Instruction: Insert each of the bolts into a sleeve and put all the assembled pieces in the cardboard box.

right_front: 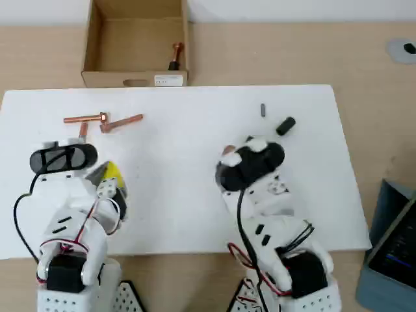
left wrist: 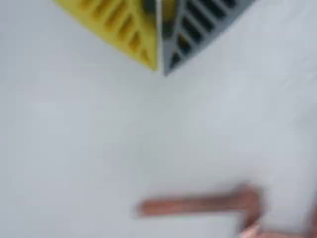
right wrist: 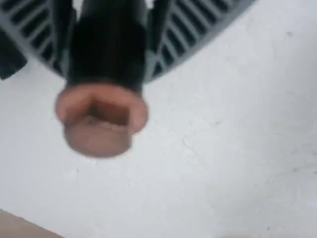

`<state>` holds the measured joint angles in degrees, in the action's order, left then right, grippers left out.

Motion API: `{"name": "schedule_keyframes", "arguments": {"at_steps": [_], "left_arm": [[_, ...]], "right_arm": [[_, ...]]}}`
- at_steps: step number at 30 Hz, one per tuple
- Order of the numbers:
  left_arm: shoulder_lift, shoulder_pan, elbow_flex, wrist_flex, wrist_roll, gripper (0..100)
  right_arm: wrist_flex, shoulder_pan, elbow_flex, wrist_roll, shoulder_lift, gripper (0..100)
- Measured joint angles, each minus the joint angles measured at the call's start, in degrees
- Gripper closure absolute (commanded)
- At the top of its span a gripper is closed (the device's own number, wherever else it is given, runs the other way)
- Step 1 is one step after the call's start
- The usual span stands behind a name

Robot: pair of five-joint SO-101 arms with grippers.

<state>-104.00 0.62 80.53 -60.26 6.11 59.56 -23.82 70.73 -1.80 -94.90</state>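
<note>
— What's in the cardboard box (right_front: 95, 45)?
— One bolt-in-sleeve piece (right_front: 175, 56), by the wall at its 3 o'clock.
— And the arms?
— The right gripper (right wrist: 110, 64), low over the white mat (right_front: 182, 195), is clenched on a black sleeve (right wrist: 104, 39) with a copper bolt (right wrist: 101, 119) in it. Two loose sleeves (right_front: 285, 126) lie at its 1 o'clock. The left gripper (left wrist: 159, 62) is pinched closed on nothing, with loose bolts (right_front: 84, 119) at its 12 o'clock.
</note>
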Motion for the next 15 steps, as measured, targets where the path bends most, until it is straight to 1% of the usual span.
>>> {"name": "schedule_keyframes", "arguments": {"at_steps": [3,8,15], "left_arm": [[0.0,-3.69,4.13,0.0,-1.49,100],[0.0,-7.03,8.7,0.0,-4.57,100],[0.09,-7.82,12.92,0.0,-5.01,100]], "right_arm": [[0.0,0.09,-7.47,-0.09,9.76,98.9],[-2.46,0.09,-22.15,-1.32,27.69,98.9],[-9.76,0.09,-40.97,-1.32,51.96,98.9]]}}
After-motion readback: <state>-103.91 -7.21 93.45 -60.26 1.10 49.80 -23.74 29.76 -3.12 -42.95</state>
